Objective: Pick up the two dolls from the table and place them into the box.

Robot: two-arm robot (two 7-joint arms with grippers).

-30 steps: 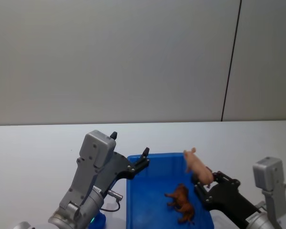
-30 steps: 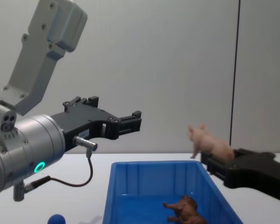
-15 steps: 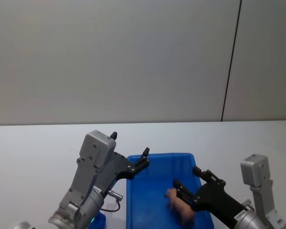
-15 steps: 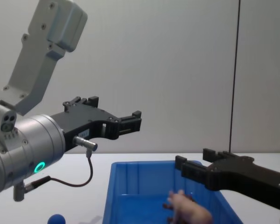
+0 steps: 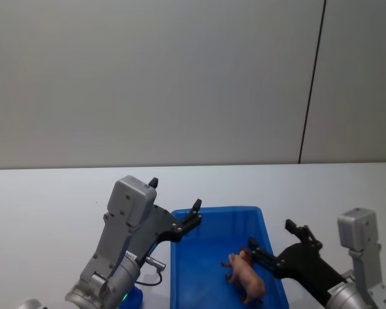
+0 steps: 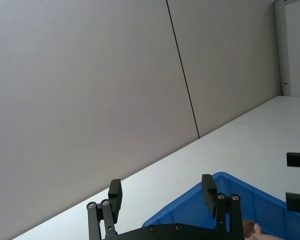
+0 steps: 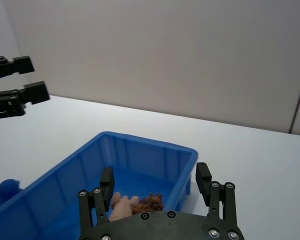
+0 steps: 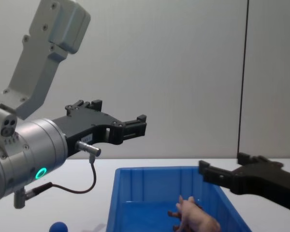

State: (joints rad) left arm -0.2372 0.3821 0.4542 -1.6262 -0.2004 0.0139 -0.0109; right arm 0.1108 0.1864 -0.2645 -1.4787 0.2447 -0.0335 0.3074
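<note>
The blue box (image 5: 212, 211) sits on the white table (image 5: 51, 206) in front of me. Both dolls lie inside it: the pale pink pig (image 5: 248, 275) rests against the dark brown animal (image 7: 151, 201), which it partly hides. My right gripper (image 5: 270, 235) hovers open and empty just above the pig, over the box's right side. My left gripper (image 5: 175, 194) is held open and empty above the box's back left corner. The chest view shows the pig (image 8: 195, 215) low in the box (image 8: 159, 170), under the right gripper (image 8: 222, 163).
A small blue ball (image 8: 59, 226) lies on the table left of the box, below my left arm. A plain grey wall with a dark vertical seam (image 5: 312, 84) stands behind the table. Bare tabletop stretches left, right and behind the box.
The right gripper carried the pig over the box, opened, and the pig dropped in beside the brown animal. The gripper then drew back slightly right. The left arm stayed still.
</note>
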